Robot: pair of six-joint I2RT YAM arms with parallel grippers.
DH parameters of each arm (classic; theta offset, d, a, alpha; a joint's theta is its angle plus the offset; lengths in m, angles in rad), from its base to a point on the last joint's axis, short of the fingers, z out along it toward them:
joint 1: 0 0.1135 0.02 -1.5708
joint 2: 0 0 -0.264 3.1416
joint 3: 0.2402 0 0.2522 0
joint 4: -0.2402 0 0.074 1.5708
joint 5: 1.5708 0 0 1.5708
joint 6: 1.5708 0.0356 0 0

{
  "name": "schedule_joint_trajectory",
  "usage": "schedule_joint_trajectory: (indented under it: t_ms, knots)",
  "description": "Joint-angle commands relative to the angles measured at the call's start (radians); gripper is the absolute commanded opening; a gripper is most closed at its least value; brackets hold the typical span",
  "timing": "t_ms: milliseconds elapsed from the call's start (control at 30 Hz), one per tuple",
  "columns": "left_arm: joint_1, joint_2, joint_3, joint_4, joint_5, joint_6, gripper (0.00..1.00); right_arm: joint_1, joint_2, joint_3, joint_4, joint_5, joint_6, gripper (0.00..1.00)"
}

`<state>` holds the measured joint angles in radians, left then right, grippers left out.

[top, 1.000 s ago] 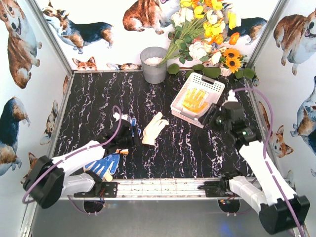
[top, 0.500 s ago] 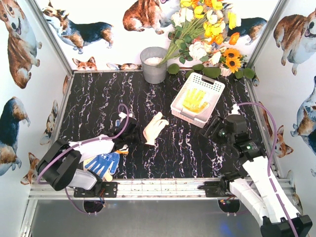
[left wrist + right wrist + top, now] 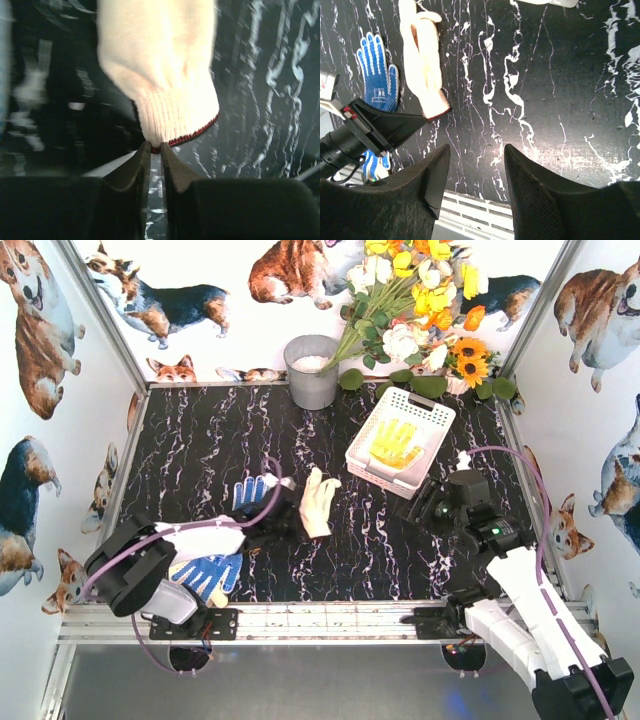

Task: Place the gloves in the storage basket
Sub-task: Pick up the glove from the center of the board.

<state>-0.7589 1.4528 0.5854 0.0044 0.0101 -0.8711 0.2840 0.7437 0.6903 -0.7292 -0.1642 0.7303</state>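
Low over the table (image 3: pixel 200 440), the outstretched left arm's (image 3: pixel 205 540) jaws pinch the cream glove's (image 3: pixel 318 502) cuff; right jaws apart.

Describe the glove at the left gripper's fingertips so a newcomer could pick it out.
On the black marbled table, look between the white basket and the left arm. The cream glove lies there, cuff pinched in the left gripper. Its neighbours are blue gloves; the basket holds a yellow glove.

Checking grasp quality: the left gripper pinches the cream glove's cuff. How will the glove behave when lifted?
Probably floppy: the cream glove is soft knit, so it should dangle from the cuff. Likely light too. The left gripper catches only the hem, so it might slip free.
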Motion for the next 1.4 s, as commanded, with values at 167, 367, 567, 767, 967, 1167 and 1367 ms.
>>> schedule_joint_trajectory:
  t_ms: [167,367,567,767,967,1167,1367]
  knots:
    - [-0.209,0.045,0.075,0.084,-0.045,-0.008,0.00,0.050,-0.012,-0.013,0.069,0.007,-0.009,0.49]
    - [-0.274,-0.076,0.106,0.022,-0.080,0.007,0.00,0.061,0.043,0.051,0.029,0.029,-0.073,0.49]
    - [-0.276,-0.222,0.091,-0.203,-0.149,-0.037,0.00,0.186,0.118,0.049,0.088,0.055,-0.049,0.49]
    - [-0.218,-0.313,0.043,-0.280,-0.187,-0.046,0.26,0.427,0.278,0.100,0.137,0.275,-0.051,0.49]
    - [-0.114,-0.362,0.026,-0.311,-0.192,-0.010,0.34,0.569,0.555,0.248,0.137,0.367,-0.101,0.49]
    - [-0.059,-0.385,0.011,-0.310,-0.177,-0.005,0.38,0.627,0.775,0.346,0.187,0.358,-0.133,0.49]
    - [-0.043,-0.417,-0.010,-0.311,-0.174,-0.010,0.37,0.649,0.872,0.368,0.198,0.387,-0.103,0.48]
